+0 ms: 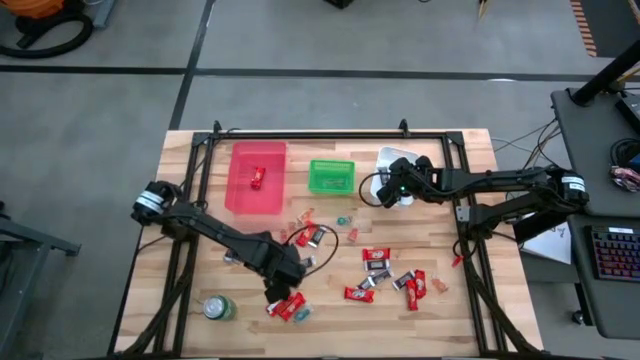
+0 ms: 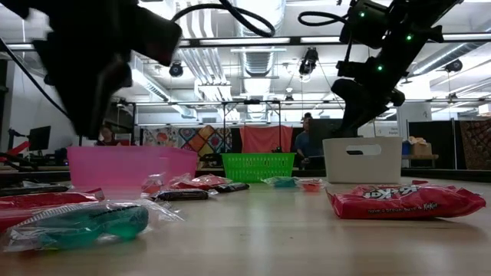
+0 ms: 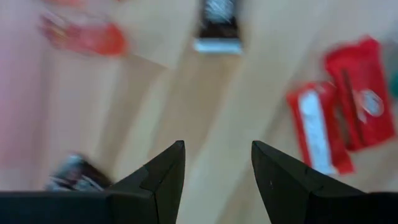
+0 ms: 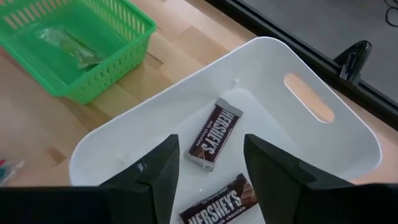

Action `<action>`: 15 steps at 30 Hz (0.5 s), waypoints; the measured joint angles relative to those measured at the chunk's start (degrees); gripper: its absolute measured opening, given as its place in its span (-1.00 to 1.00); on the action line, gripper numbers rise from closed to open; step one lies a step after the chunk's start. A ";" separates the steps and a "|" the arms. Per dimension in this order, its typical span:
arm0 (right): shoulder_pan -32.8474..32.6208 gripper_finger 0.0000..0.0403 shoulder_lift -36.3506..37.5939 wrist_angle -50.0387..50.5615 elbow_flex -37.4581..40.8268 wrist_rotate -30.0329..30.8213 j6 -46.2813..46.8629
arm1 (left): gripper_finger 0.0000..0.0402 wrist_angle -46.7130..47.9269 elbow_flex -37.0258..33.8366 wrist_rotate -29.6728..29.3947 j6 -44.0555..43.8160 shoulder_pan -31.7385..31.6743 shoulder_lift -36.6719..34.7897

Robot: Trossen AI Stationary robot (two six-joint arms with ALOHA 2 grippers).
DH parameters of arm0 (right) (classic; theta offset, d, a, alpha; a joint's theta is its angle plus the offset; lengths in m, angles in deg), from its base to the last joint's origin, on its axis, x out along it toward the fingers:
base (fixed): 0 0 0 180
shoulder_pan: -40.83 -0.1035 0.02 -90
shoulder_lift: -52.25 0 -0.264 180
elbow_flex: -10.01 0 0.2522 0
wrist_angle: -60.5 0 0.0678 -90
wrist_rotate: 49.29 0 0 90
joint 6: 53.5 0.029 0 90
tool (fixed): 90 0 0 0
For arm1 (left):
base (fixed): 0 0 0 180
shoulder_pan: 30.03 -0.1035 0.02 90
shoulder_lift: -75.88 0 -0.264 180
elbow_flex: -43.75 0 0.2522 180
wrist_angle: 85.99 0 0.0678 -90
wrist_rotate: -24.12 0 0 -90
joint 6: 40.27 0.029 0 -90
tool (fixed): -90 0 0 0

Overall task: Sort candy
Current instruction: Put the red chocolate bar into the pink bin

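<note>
Right gripper (image 4: 205, 165): jaws apart, empty, over white bin (image 4: 323, 146) | left gripper (image 3: 217, 165): jaws apart above red candy (image 3: 342, 118) | tip: centre on one wrapper before closing.

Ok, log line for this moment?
left gripper open, empty, over loose candy | right gripper open over white bin | two brown bars inside

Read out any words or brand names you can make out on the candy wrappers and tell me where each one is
"HERSHEY'S": on the dark brown chocolate bar lying in the white plastic bin.
"HERSHEY'S" with smaller print that looks like "milk chocolate": on the second brown bar in that bin.
"KitKat": on the red wrapped candy on the wooden table, blurred.
Other wrappers: too blurred to read.
</note>
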 joint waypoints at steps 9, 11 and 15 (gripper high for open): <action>-0.02 -0.15 0.00 0.05 -1.69 -0.02 -0.16 | -0.20 -13.86 -1.86 6.06 0.07 5.84 0.00; -0.02 -0.17 0.00 0.04 -2.14 -0.06 -0.31 | -0.21 -16.89 -2.92 6.00 -0.13 6.32 0.00; -0.02 -0.19 0.02 0.25 -3.05 -3.12 -1.09 | -0.23 -19.60 -5.12 4.61 -2.74 7.27 0.00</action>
